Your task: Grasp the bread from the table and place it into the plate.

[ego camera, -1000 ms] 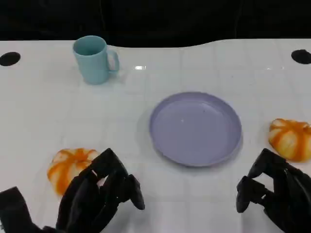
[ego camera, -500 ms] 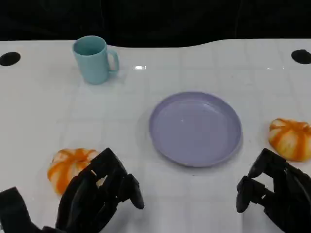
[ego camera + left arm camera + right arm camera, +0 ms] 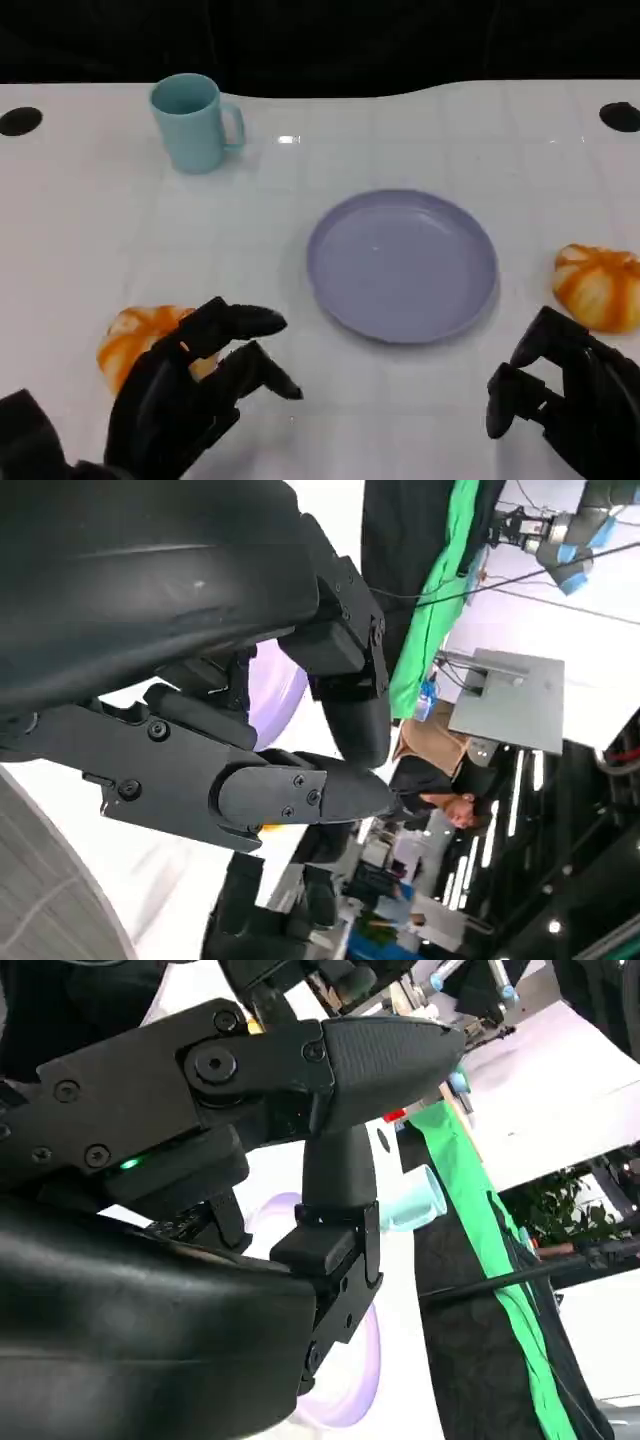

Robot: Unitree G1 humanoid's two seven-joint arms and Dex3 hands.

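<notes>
Two orange-and-white bread rolls lie on the white table. One roll (image 3: 138, 338) is at the near left, partly hidden behind my left hand (image 3: 190, 390). That hand hovers just in front of it with its fingers spread apart and nothing in them. The other roll (image 3: 598, 285) lies at the right edge, just beyond my right hand (image 3: 560, 400), which holds nothing and has its fingers shut. The lilac plate (image 3: 402, 262) sits empty between the two rolls; it also shows in the left wrist view, plate (image 3: 275, 692), and the right wrist view, plate (image 3: 345, 1400).
A light blue mug (image 3: 194, 122) stands at the far left; the right wrist view shows the mug (image 3: 415, 1200) too. Black round holes mark the table's far corners (image 3: 20, 120). A person (image 3: 445, 802) sits in the background of the left wrist view.
The fingers of my left hand have spread and stretched out over the near-left roll. The right hand, both rolls and the plate have not moved.
</notes>
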